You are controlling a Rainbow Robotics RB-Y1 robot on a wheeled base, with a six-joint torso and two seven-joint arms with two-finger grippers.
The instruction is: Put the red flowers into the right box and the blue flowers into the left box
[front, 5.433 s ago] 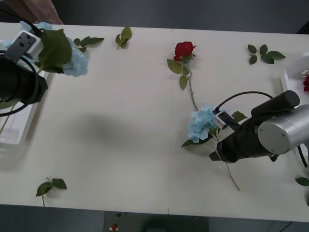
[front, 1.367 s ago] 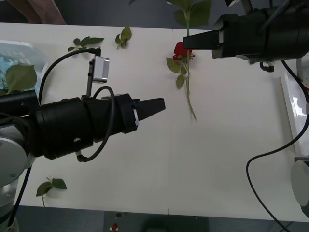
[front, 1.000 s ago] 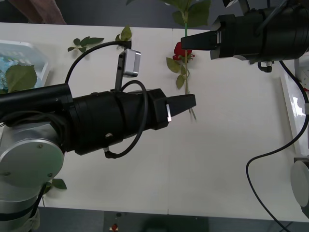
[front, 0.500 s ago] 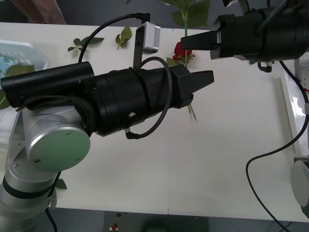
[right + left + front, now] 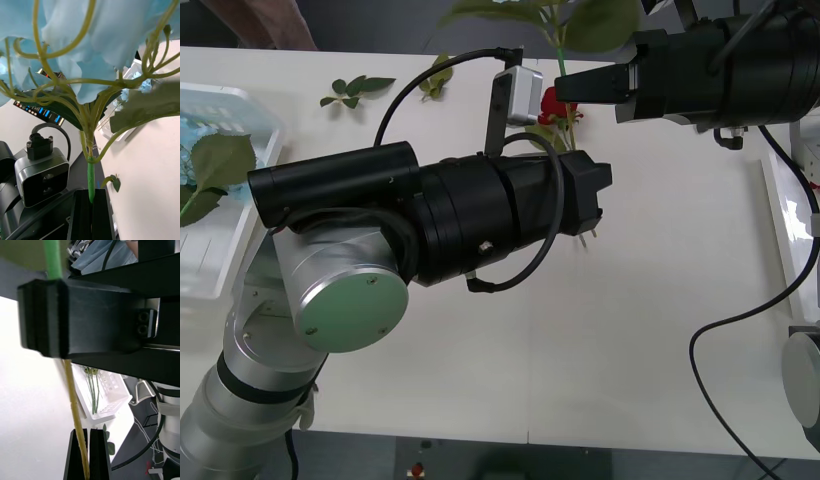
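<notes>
Your right end effector (image 5: 563, 88) sits high over the far middle of the worktop (image 5: 660, 330), black fingers pointing toward the robot's left. It is clamped on the green stem of a blue flower (image 5: 93, 45). In the right wrist view the pale-blue head spreads wide above the fingers, seen from below, and the stem drops straight into the closed pair. In the front view that flower's large green leaves (image 5: 590, 20) show at the top edge.

Your left arm reaches across the middle of the worktop, and its left end effector (image 5: 85, 457) lies just below the right one. In the left wrist view the lower, yellowish stem (image 5: 73, 397) comes out under the right end effector's black block. It runs down into the left fingers, which are drawn together on it, so both end effectors grip the same blue flower.

A red flower (image 5: 556, 103) lies on the worktop behind the two end effectors, its stem running back toward the robot.

The left box (image 5: 225, 270) stands at the left edge of the worktop, with blue flowers (image 5: 188, 135) and a big leaf in it. The right box (image 5: 785, 215) stands at the right edge; the left wrist view shows thin green stems (image 5: 92, 390) lying in it.

A loose leaf sprig (image 5: 358, 88) lies at the far left of the worktop
</notes>
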